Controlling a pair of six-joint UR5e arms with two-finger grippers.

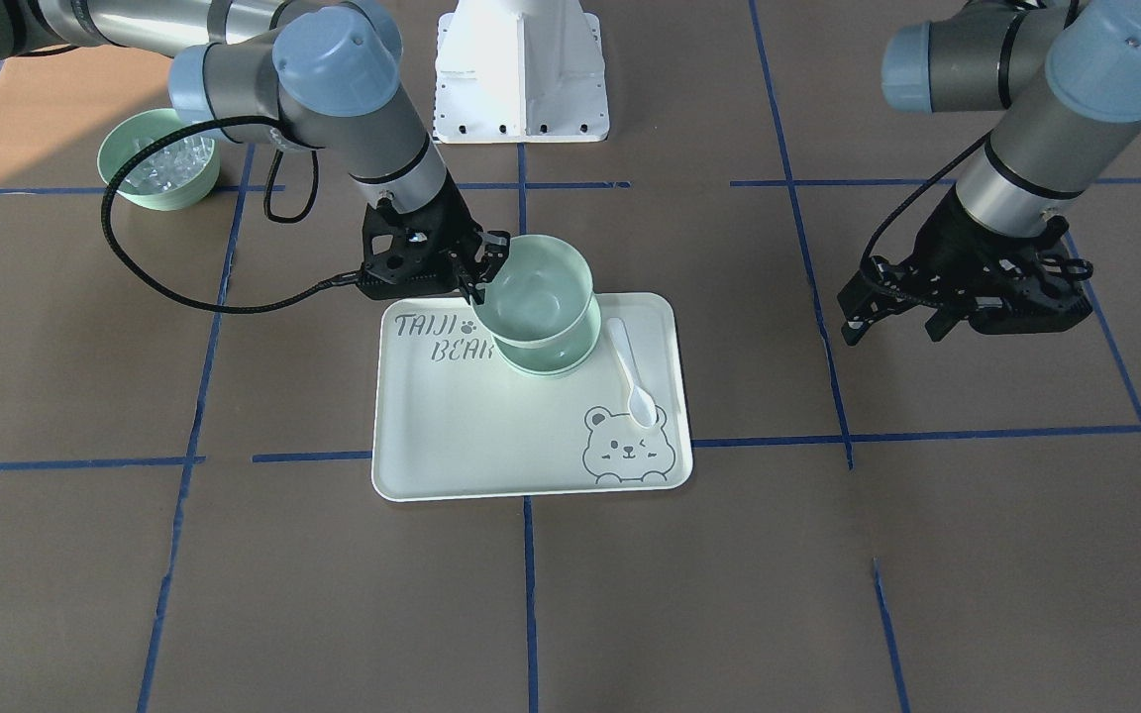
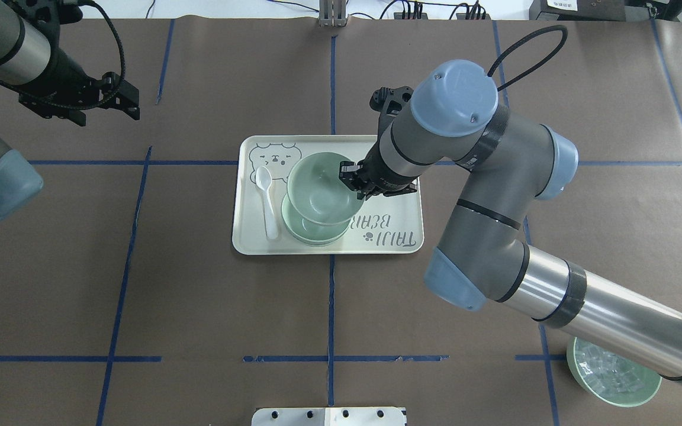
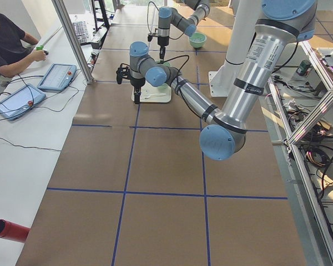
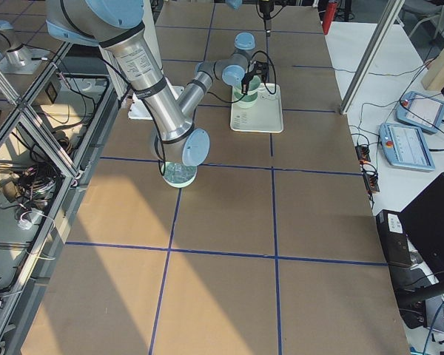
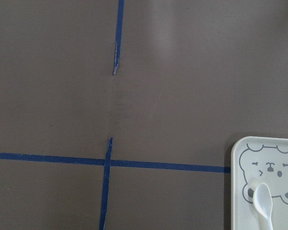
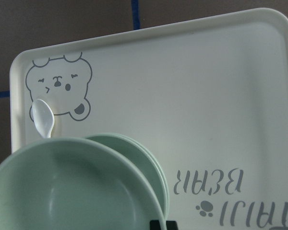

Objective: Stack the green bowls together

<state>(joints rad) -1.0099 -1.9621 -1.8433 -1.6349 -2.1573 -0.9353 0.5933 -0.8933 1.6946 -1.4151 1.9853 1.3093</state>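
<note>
My right gripper (image 1: 484, 274) is shut on the rim of a pale green bowl (image 1: 538, 297) and holds it a little above the tray, partly over the other green bowls (image 1: 553, 362). Those sit nested on the bear-print tray (image 1: 471, 436). In the overhead view the held bowl (image 2: 319, 188) overlaps the nested bowls (image 2: 312, 235), shifted slightly toward the far side. The right wrist view shows the held bowl (image 6: 72, 191) in front of the nested rims (image 6: 146, 158). My left gripper (image 1: 887, 332) hangs open and empty over bare table, far from the tray; it also shows in the overhead view (image 2: 131, 100).
A white spoon (image 1: 632, 371) lies on the tray beside the bowls. A green bowl of clear cubes (image 1: 159, 158) stands near the robot's side on my right, under the right arm (image 2: 613, 373). The white robot base (image 1: 521, 69) is behind the tray.
</note>
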